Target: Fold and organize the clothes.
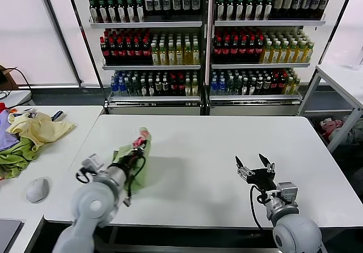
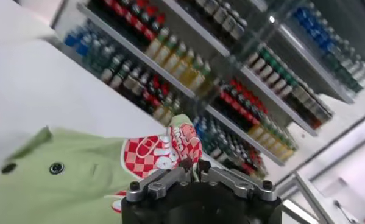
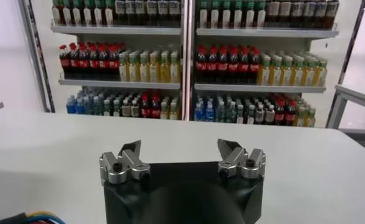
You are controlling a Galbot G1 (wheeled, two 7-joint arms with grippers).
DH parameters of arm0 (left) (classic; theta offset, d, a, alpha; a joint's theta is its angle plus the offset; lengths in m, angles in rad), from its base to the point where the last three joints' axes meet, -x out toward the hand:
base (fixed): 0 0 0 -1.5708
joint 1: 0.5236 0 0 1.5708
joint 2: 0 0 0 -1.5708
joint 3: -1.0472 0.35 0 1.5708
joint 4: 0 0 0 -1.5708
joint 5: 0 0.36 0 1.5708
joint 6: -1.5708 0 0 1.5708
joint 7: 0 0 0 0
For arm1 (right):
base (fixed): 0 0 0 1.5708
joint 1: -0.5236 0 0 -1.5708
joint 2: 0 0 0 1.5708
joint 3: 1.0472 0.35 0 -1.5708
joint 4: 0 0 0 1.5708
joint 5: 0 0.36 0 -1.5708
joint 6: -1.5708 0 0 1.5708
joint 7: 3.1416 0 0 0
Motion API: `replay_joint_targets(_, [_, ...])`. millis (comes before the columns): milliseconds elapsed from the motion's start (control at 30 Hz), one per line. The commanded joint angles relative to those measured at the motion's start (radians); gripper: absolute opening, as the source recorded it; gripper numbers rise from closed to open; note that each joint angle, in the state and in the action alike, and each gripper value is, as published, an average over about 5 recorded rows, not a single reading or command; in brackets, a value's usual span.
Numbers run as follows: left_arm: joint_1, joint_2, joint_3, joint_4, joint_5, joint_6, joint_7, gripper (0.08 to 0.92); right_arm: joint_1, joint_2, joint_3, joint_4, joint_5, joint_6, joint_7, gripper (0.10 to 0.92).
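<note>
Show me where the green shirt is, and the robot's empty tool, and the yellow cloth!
light green polo shirt (image 2: 66, 182): left wrist view, on the green front near the buttons.
right tool (image 1: 255, 169): head view, midway between its open fingertips.
pale yellow garment (image 1: 39, 128): head view, middle of the crumpled cloth.

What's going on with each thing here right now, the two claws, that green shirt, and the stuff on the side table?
left gripper: shut on the polo shirt, holding it up over the table.
polo shirt: bunched, hanging from the left gripper, lower part draping toward the white table.
right gripper: open, empty, low over the table's right side.
pale yellow garment: crumpled on the side table.
darker green cloth: crumpled beside it.
</note>
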Motion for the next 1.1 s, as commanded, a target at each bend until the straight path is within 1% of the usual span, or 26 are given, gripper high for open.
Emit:
replay_joint_targets(33, [-0.15, -0.183, 0.271, 0.233, 0.136, -0.005, -0.021, 0.122, 0.015, 0.002, -0.004, -0.01, -0.001, -0.001, -0.001, 0.823])
replay_joint_targets(167, [-0.172, -0.192, 0.301, 0.272, 0.163, -0.012, 0.027, 0.122, 0.035, 0.001, -0.01, -0.023, 0.002, -0.002, -0.001, 0.823])
replay_joint_targets(300, [-0.174, -0.184, 0.328, 0.243, 0.186, -0.062, 0.126, 0.154, 0.054, -0.002, -0.015, -0.038, 0.005, -0.003, -0.001, 0.823])
replay_joint_targets(367, [-0.17, -0.179, 0.334, 0.226, 0.194, -0.089, 0.173, 0.203, 0.063, -0.003, -0.019, -0.044, 0.006, -0.004, -0.001, 0.823])
replay_joint_targets(433, [-0.163, -0.176, 0.335, 0.21, 0.199, -0.108, 0.201, 0.264, 0.071, -0.001, -0.023, -0.051, 0.007, -0.004, 0.0, 0.823])
replay_joint_targets(533, [-0.141, -0.168, 0.332, 0.179, 0.218, -0.117, 0.222, 0.35, 0.084, 0.003, -0.036, -0.061, 0.007, -0.004, 0.0, 0.823])
replay_joint_targets(633, [-0.105, -0.142, 0.314, 0.137, 0.257, -0.119, 0.23, 0.436, 0.104, 0.01, -0.061, -0.078, 0.008, -0.005, 0.003, 0.823])
replay_joint_targets(800, [-0.015, -0.069, 0.204, 0.065, 0.373, -0.146, 0.217, 0.575, 0.166, 0.041, -0.159, -0.137, 0.005, -0.01, 0.031, 0.823])
replay_joint_targets(967, [0.121, 0.011, 0.054, -0.02, 0.458, -0.156, 0.214, 0.713, 0.263, 0.095, -0.259, -0.225, 0.005, -0.028, 0.063, 0.823])
replay_joint_targets(1100, [0.203, 0.036, -0.038, -0.062, 0.509, -0.171, 0.219, 0.8, 0.35, 0.14, -0.329, -0.302, 0.004, -0.044, 0.084, 0.823])
